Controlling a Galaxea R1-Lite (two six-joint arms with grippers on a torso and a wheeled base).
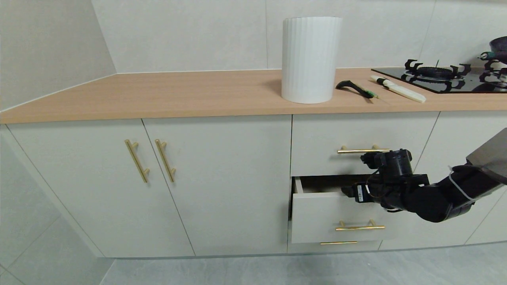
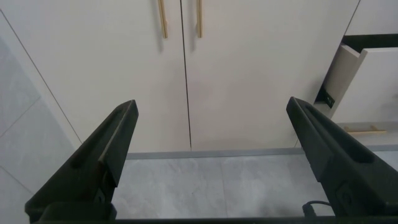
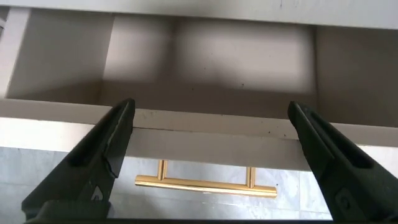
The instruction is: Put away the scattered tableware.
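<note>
Pale tiles back a wooden counter (image 1: 178, 93), and on it stands a tall white ribbed canister (image 1: 311, 59). From this angle I cannot tell what is in the canister. Just right of the canister lies a black utensil (image 1: 355, 88) with a green tip, flat on the wood. A white utensil (image 1: 398, 89) with a dark band lies a little farther right of the canister, apart from the black one. Beyond both, well right of the canister, is the hob (image 1: 439, 77), with a dark pot at its far edge.

Below the canister are stacked drawers. The middle drawer (image 1: 332, 209) is pulled partly out, and what shows of its inside is plain board in shadow. The drawer above it is closed.

The right gripper (image 1: 349, 192) hangs at the open drawer's top front edge, below and right of the canister. Its fingers (image 3: 102, 158) are spread wide with nothing between them, and the drawer's gold handle (image 3: 205, 183) lies beneath them.

The left gripper (image 2: 211, 104) is low, facing the double doors (image 2: 186, 68) below and left of the canister. Its jaws are also wide apart and hold nothing.
</note>
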